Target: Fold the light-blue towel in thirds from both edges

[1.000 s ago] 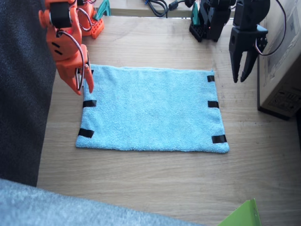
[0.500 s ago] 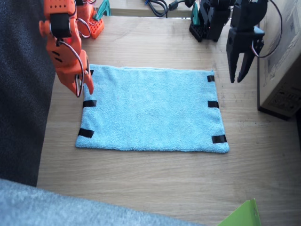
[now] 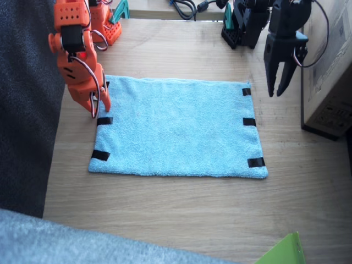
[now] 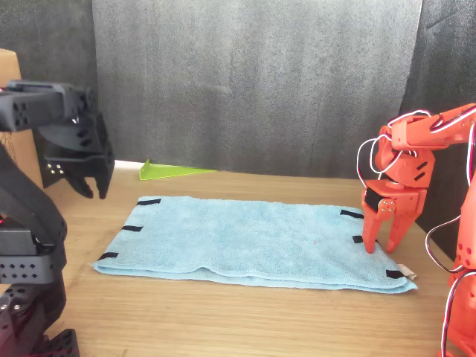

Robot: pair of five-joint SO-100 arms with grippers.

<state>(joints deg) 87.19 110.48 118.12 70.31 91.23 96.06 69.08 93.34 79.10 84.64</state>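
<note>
While the light-blue towel (image 3: 179, 127) lies flat and unfolded on the wooden table (image 3: 181, 214), the right gripper (image 3: 98, 108) hangs slightly parted over its taped short edge; farther back, the left gripper (image 3: 277, 87) hovers empty, jaws apart, beside the opposite edge

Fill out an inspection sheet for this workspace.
Surface: wooden table, bare around the towel.
Job's things: towel flat, unfolded; black tape strips on both short edges.
Clutter: green sheet at the table's corner; cardboard box beside the left arm.
Tools: right tool open, tips low at the towel's edge; left tool open, hanging above the table off the other edge.
Cables: dark bundle at the far edge.
Surroundings: dark backdrop.
</note>
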